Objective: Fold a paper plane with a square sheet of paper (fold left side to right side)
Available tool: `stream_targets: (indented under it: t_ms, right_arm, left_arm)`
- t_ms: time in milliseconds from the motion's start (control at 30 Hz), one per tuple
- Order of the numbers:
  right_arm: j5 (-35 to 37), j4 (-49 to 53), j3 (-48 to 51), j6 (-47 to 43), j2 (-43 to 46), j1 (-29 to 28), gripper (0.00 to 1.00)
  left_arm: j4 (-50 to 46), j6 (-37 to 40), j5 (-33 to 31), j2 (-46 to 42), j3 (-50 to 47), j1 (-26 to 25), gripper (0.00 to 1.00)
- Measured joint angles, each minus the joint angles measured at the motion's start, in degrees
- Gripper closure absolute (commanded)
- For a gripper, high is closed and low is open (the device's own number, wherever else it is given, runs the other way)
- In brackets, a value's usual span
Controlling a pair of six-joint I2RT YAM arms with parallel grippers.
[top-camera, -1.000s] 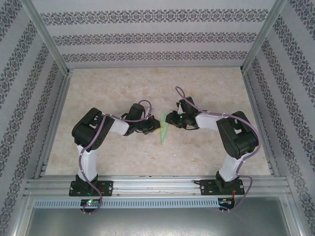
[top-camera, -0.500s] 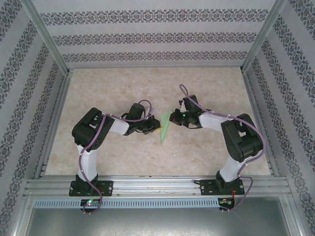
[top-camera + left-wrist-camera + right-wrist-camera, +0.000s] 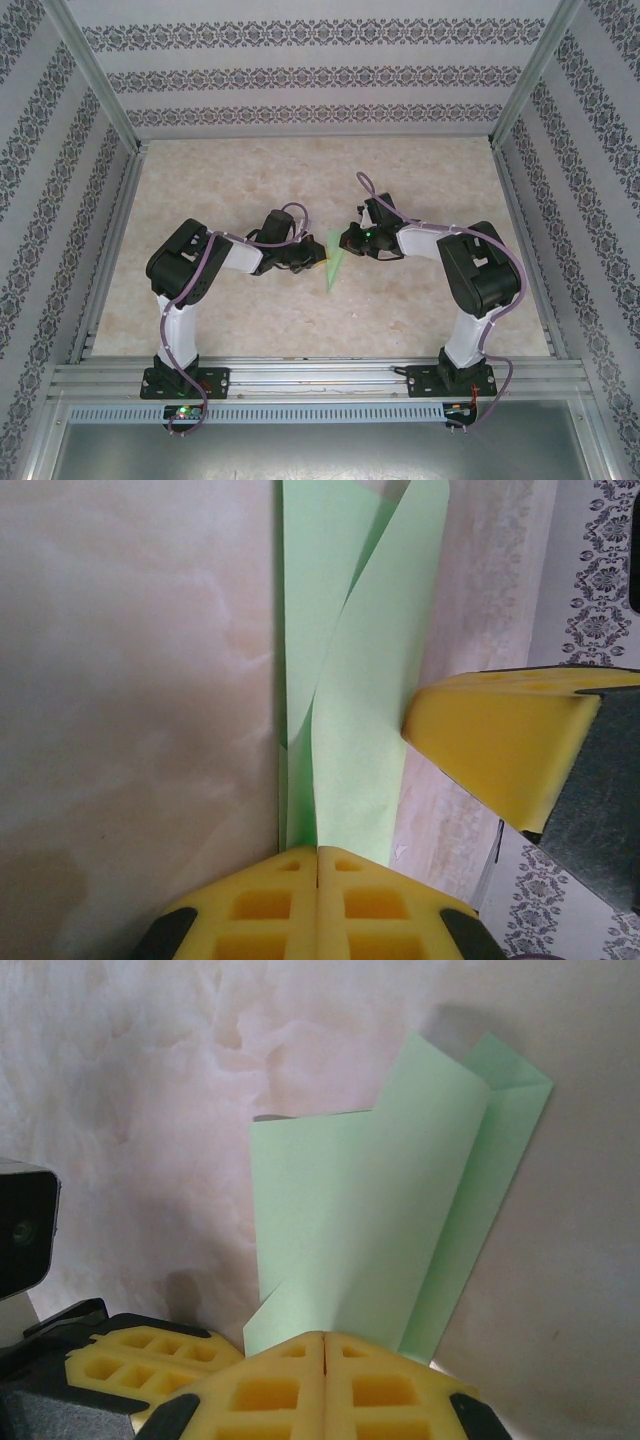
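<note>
The light-green sheet of paper (image 3: 334, 264) lies mid-table, folded into a slim pointed shape with its tip toward the arms. My left gripper (image 3: 318, 259) is at its left edge. In the left wrist view the left gripper (image 3: 318, 852) is shut, and the paper (image 3: 365, 710) rises out from between the yellow fingertips with one flap lifted. My right gripper (image 3: 347, 241) meets the paper's far right end. In the right wrist view the right gripper (image 3: 325, 1338) is shut where a curled flap of the paper (image 3: 370, 1220) runs into its tips.
The marble-patterned table (image 3: 300, 180) is fenced by aluminium rails and patterned walls (image 3: 310, 75). The two grippers stand close together over the paper; the right gripper's yellow finger (image 3: 500, 742) shows in the left wrist view, the left gripper's finger (image 3: 130, 1360) in the right wrist view.
The right gripper's jaws have closed. Its arm drew back to the right, then returned to the paper's end. The left arm and the paper have stayed put.
</note>
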State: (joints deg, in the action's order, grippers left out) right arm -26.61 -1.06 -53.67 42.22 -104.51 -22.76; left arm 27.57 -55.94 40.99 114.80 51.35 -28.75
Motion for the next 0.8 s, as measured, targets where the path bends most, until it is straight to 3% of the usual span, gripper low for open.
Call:
stream_targets:
  t_ms: [667,800]
  right_arm:
    - [0.2,-0.2,0.2,0.0,-2.0,0.0,1.0]
    - [-0.3,-1.5,0.9,0.0,-2.0,0.2,1.0]
  left_arm:
    - [-0.6,0.0,0.9,0.3,0.4,0.3,1.0]
    - [-0.8,0.1,0.8,0.1,0.4,0.3,0.87]
